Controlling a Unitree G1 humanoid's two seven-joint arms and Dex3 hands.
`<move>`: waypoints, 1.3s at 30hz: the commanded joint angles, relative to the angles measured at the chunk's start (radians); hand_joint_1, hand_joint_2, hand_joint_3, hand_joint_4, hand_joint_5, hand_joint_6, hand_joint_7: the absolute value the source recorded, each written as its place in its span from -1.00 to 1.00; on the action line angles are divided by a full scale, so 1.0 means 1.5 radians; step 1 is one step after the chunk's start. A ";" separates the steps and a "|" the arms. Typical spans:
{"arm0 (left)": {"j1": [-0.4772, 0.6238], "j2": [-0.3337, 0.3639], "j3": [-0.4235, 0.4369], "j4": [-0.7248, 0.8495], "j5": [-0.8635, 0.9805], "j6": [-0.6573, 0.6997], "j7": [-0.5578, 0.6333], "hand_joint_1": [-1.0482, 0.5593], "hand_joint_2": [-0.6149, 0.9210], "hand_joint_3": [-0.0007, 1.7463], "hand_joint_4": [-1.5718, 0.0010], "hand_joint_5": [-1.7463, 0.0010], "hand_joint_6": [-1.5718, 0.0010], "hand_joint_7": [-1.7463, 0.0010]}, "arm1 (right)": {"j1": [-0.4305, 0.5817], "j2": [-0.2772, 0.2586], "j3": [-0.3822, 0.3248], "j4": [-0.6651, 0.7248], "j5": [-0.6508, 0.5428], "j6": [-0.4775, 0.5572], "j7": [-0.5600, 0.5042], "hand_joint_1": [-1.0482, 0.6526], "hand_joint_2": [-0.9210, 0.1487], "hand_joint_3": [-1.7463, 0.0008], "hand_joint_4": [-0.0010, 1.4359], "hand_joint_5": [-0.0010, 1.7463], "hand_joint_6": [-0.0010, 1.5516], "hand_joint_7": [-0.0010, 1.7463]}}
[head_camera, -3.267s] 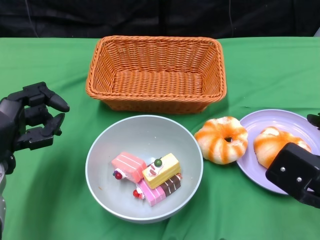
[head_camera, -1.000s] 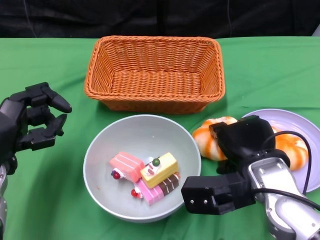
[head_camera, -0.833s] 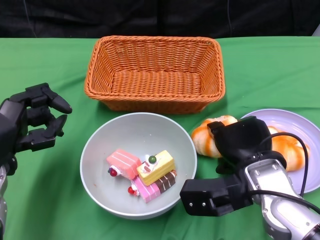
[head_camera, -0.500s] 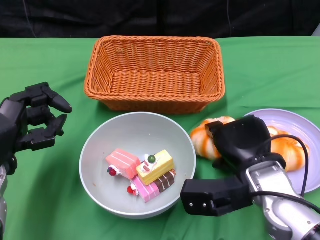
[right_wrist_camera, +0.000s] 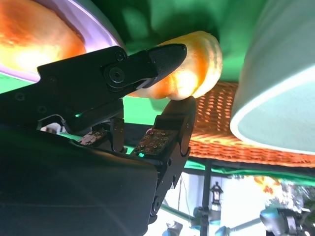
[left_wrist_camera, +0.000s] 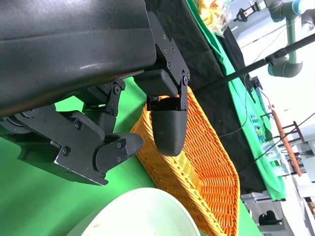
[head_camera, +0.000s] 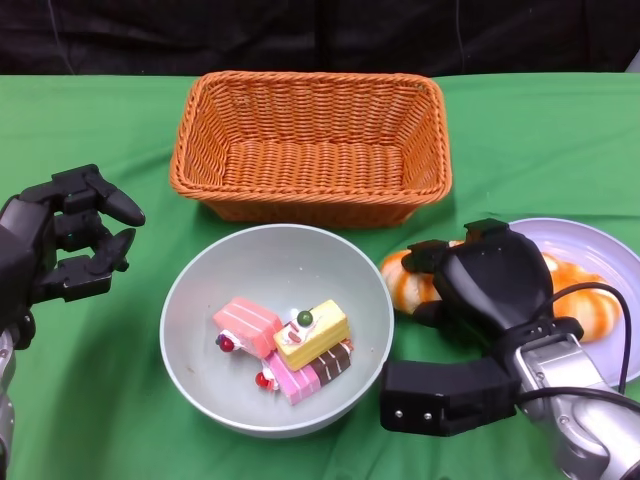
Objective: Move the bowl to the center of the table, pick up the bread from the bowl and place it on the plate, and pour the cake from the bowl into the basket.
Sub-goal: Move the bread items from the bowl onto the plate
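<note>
The grey bowl (head_camera: 215,385) sits mid-table in front of the orange basket (head_camera: 310,145), holding three cake pieces (head_camera: 290,348). An orange-and-white bread ring (head_camera: 403,285) lies on the cloth between the bowl and the lilac plate (head_camera: 590,240); a second bread (head_camera: 588,305) lies on the plate. My right hand (head_camera: 485,285) grips the loose bread and hides its right half. In the right wrist view its fingers (right_wrist_camera: 165,54) are closed on the bread (right_wrist_camera: 199,59). My left hand (head_camera: 60,240) hangs left of the bowl, fingers apart and holding nothing.
Green cloth covers the table, with a black backdrop behind the basket. The basket wall (left_wrist_camera: 197,162) and bowl rim (left_wrist_camera: 142,211) show past my left fingers (left_wrist_camera: 166,132). The bowl's side (right_wrist_camera: 275,98) stands close beside my right hand.
My right hand came in from the lower right to the bowl's side, and the bowl slid slightly left. The hand has now drawn back rightward over the loose bread. The left hand stayed still.
</note>
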 commanded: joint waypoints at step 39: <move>0.004 0.008 0.002 -0.002 -0.003 -0.003 0.001 0.35 0.73 -0.04 0.11 -0.84 0.10 -0.53 | 0.092 -0.052 -0.095 -0.174 0.020 -0.027 -0.076 -0.12 -0.96 1.00 0.13 0.24 0.35 -0.73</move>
